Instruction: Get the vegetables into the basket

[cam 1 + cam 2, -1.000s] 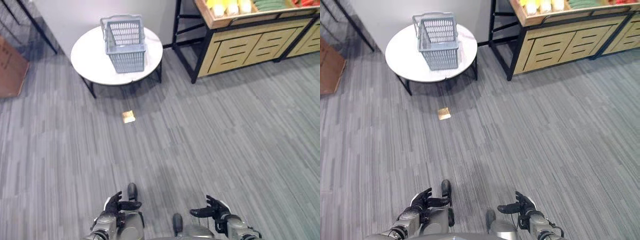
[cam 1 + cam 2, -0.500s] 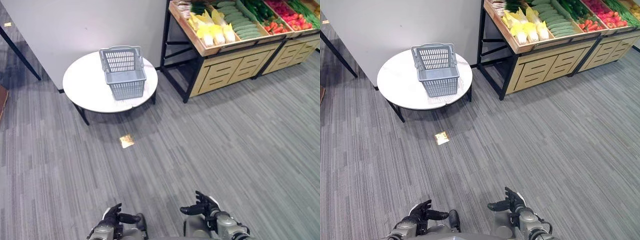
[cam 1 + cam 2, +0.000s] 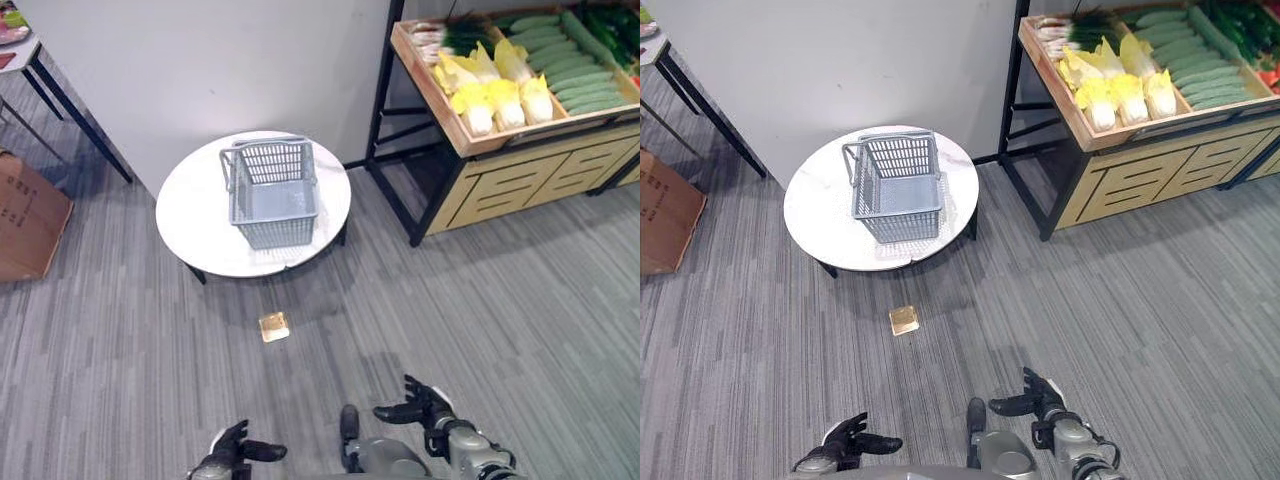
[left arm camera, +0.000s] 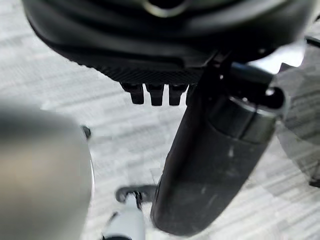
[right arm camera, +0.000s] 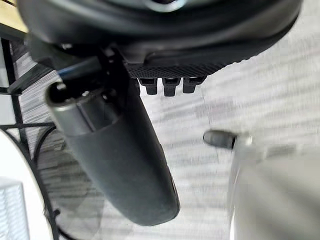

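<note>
- Left eye view: a grey basket (image 3: 272, 192) stands upright on a round white worktop (image 3: 190, 215) by a pale wall. Nothing can be seen inside it. To the right, close beside the worktop, a wooden stand (image 3: 520, 175) carries the vegetables: yellow cabbages (image 3: 497, 95) in front, green cucumbers (image 3: 575, 80) just behind them. A small gold plate (image 3: 274, 326) is set into the grey floor (image 3: 120, 350) near the worktop. A brown cardboard box (image 3: 28, 215) sits at the left edge. The left robot hand (image 3: 228, 456) and the right robot hand (image 3: 424, 409) hang low over the floor, fingers loosely spread, holding nothing.
- Right eye view: the same layout; the basket's handle (image 3: 890, 141) lies along its far rim.
- Left wrist view: the left robot hand shows its thumb (image 4: 210, 165) and a row of relaxed fingertips (image 4: 155, 93) over bare floor, with nothing in its grasp.
- Right wrist view: the right robot hand shows its thumb (image 5: 125, 160) and fingertips (image 5: 170, 86) slack and apart, holding nothing; an edge of the worktop shows past them.
</note>
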`<state>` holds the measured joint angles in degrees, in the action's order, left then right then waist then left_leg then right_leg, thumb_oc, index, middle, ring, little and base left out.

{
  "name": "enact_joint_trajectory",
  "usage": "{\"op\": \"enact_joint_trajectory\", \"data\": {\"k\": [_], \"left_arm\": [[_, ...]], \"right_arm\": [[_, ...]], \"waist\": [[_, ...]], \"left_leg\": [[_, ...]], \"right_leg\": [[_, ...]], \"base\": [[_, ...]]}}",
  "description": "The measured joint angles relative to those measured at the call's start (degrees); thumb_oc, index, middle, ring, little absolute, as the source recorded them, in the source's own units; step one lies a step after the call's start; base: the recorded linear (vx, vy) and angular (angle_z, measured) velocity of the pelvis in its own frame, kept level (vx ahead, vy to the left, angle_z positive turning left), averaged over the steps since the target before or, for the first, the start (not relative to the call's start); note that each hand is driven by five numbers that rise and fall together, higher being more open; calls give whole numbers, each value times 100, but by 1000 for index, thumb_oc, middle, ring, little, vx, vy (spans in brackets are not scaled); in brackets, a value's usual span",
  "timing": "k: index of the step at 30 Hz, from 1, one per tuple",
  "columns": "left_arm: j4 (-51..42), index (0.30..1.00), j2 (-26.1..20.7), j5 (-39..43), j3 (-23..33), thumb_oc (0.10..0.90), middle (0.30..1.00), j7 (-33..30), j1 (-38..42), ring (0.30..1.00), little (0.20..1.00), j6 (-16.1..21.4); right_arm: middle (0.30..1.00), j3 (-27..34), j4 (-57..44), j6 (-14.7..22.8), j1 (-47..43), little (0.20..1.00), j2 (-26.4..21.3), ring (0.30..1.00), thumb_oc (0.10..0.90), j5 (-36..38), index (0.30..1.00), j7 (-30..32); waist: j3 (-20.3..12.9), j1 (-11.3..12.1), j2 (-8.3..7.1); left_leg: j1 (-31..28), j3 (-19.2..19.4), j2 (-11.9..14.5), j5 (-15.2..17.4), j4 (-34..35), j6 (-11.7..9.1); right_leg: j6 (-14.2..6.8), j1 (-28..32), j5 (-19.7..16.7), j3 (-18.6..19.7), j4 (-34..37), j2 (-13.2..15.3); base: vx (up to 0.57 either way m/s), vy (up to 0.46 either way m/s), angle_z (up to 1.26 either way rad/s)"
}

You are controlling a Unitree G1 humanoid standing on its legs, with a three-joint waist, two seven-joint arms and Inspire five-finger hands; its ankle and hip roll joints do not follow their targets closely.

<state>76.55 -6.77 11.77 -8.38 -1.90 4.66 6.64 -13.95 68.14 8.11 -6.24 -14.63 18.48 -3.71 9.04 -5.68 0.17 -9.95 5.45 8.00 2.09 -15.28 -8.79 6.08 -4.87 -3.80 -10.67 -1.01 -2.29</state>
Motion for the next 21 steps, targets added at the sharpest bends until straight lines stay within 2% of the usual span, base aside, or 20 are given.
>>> {"op": "enact_joint_trajectory", "data": {"k": [1,2,3,4,5,6,7,8,9,10,11,12,13,14,15,17,18,19,20,21], "left_arm": [[-19,1000,29,22,8,900,1000,-10,68,1000,1000,11],[-73,1000,4,64,9,900,1000,-39,189,1000,1000,3],[-216,1000,-25,72,9,900,1000,-54,205,1000,1000,41],[-196,1000,-252,332,144,900,1000,56,626,1000,1000,-380],[-37,1000,-391,399,386,900,1000,81,731,1000,1000,-142],[-260,1000,-367,403,574,900,1000,35,612,1000,1000,189],[-468,1000,-293,403,428,900,1000,-9,341,1000,1000,235],[-657,1000,-280,457,254,900,1000,-71,75,1000,1000,226],[-650,1000,-368,446,169,900,1000,-60,103,1000,1000,194],[-572,1000,-375,440,202,900,1000,-82,158,1000,1000,197],[-427,1000,-359,430,224,900,1000,-94,193,1000,1000,172],[-340,1000,-321,410,326,900,1000,-144,225,1000,1000,132],[-156,1000,-151,375,311,900,1000,-263,208,1000,1000,105],[3,1000,39,344,151,900,1000,-351,182,1000,1000,96],[26,1000,39,272,0,900,1000,-382,256,1000,1000,68],[-77,1000,-3,258,-286,900,1000,-402,335,1000,1000,82],[-92,1000,0,167,-320,900,1000,-411,376,1000,1000,69],[-70,1000,-1,154,-317,900,1000,-410,444,1000,1000,22],[-23,1000,-91,155,-316,900,1000,-417,499,1000,1000,-4],[-23,1000,-165,154,-311,900,1000,-420,536,1000,1000,-6]], "right_arm": [[1000,2,-10,13,-16,1000,-75,1000,900,5,1000,17],[1000,3,16,-3,51,1000,-60,1000,900,7,1000,9],[1000,4,85,10,73,1000,-27,1000,900,8,1000,10],[1000,-253,352,-49,-72,1000,58,1000,900,-18,1000,-17],[1000,-263,472,-29,-167,1000,177,1000,900,-70,1000,-52],[1000,-151,552,-34,-185,1000,208,1000,900,-69,1000,-26],[1000,19,658,-32,-19,1000,183,1000,900,-70,1000,18],[1000,18,684,-14,110,1000,146,1000,900,-70,1000,53],[1000,14,728,1,216,1000,69,1000,900,-70,1000,108],[1000,18,824,-8,251,1000,-4,1000,900,-69,1000,129],[1000,26,845,-10,277,1000,-54,1000,900,-69,1000,148],[1000,70,839,-11,316,1000,-71,1000,900,-67,1000,167],[1000,101,747,11,439,1000,-170,1000,900,-65,1000,185],[1000,22,625,18,592,1000,-274,1000,900,-65,1000,189],[1000,-1,616,0,668,1000,-208,1000,900,-64,1000,235],[1000,63,537,11,674,1000,-44,1000,900,-55,1000,246],[1000,33,411,10,698,1000,-7,1000,900,-60,1000,249],[1000,31,308,20,651,1000,15,1000,900,-59,1000,263],[1000,-29,316,0,430,1000,-1,1000,900,-68,1000,297],[1000,-38,269,10,269,1000,-1,1000,900,-67,1000,293]], "waist": [[21,0,23],[95,25,-68],[135,42,-84],[230,-152,-272],[226,-149,-521],[269,-34,-502],[243,274,-338],[277,290,-205],[303,343,-103],[315,327,-69],[330,287,-92],[377,235,-170],[288,50,-75],[145,-1,171],[100,-60,118],[135,-89,-46],[98,-92,-246],[125,-59,-302],[198,43,-345],[288,100,-362]], "left_leg": [[204,-83,52,-153,-386,-53],[869,-337,67,-622,-1661,-308],[1323,-401,114,-751,-2503,-282],[1499,150,125,-146,-2389,-85],[1592,747,-17,277,-973,51],[1816,921,-91,143,361,103],[2043,741,38,-464,1748,189],[2503,499,179,-840,2065,189],[2824,333,165,-1024,2027,173],[2893,291,48,-1160,1957,200],[2754,341,-102,-1239,1742,330],[2599,622,-244,-1191,1307,608],[2292,906,-416,-1069,991,1067],[2075,942,-459,-1073,992,1325],[1893,1031,-560,-907,1121,1247],[1727,978,-694,-857,1406,1418],[1651,906,-912,-826,1561,1464],[1568,824,-1091,-792,1658,1512],[1539,766,-1133,-732,1653,1591],[1534,762,-1133,-714,1650,1589]], "right_leg": [[121,53,146,31,7,-98],[221,218,273,-18,61,-74],[279,343,445,-12,103,-85],[122,708,282,104,371,-29],[-108,861,337,190,586,66],[-344,880,606,116,593,78],[-633,846,650,-239,410,37],[-389,992,660,-233,423,-146],[-366,1122,739,-206,408,-195],[-362,1271,805,-68,415,-180],[-352,1464,821,59,440,-135],[-480,1674,899,124,429,-4],[-540,1798,937,208,244,70],[-759,1776,1085,368,-52,-30],[-790,1737,1244,444,-373,50],[-788,1036,1589,479,-1753,260],[-860,740,1976,549,-2114,544],[-1008,572,2091,700,-2050,801],[-1074,334,2048,882,-1883,992],[-1116,199,1993,901,-1758,1075]], "base": [[233,-291,18],[414,-198,17],[447,-110,31],[437,1,-5],[269,105,-31],[217,196,-96],[280,302,-102],[264,270,-85],[357,385,-57],[292,340,-76],[271,352,-98],[188,293,-101],[186,355,-94],[157,348,-60],[120,366,-26],[50,208,12],[25,135,38],[74,209,55],[80,180,46],[91,139,21]]}}
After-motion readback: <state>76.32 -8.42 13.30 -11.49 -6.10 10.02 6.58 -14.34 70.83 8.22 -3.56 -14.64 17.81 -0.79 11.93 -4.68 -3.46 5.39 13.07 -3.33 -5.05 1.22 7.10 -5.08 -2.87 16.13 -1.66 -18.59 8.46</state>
